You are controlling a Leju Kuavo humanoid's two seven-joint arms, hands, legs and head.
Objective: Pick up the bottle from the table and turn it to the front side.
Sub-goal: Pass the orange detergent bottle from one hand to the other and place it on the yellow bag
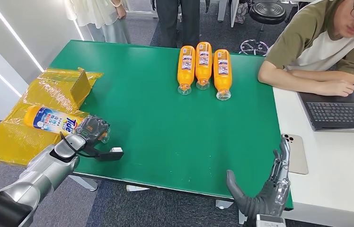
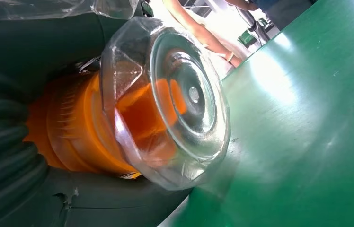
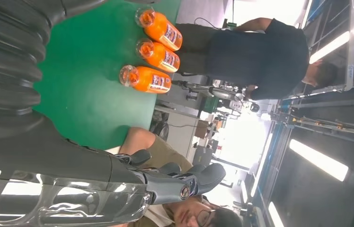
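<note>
An orange bottle (image 1: pixel 52 119) with a blue-and-white label lies on its side at the table's left edge, over the yellow bag. My left hand (image 1: pixel 92 130) grips its cap end. In the left wrist view the bottle's clear cap and orange neck (image 2: pixel 165 104) sit tight against my dark fingers (image 2: pixel 4 156), just above the green table (image 2: pixel 307 142). My right hand (image 1: pixel 265 189) hovers at the table's near right edge, fingers spread and holding nothing; the right wrist view shows those fingers (image 3: pixel 165 182) extended.
Three more orange bottles (image 1: pixel 203 66) lie side by side at the far middle of the green table (image 1: pixel 165 123). A yellow plastic-wrapped bag (image 1: pixel 47 94) hangs off the left edge. A person leans on the white desk beside a laptop (image 1: pixel 343 113) and a phone (image 1: pixel 298 151).
</note>
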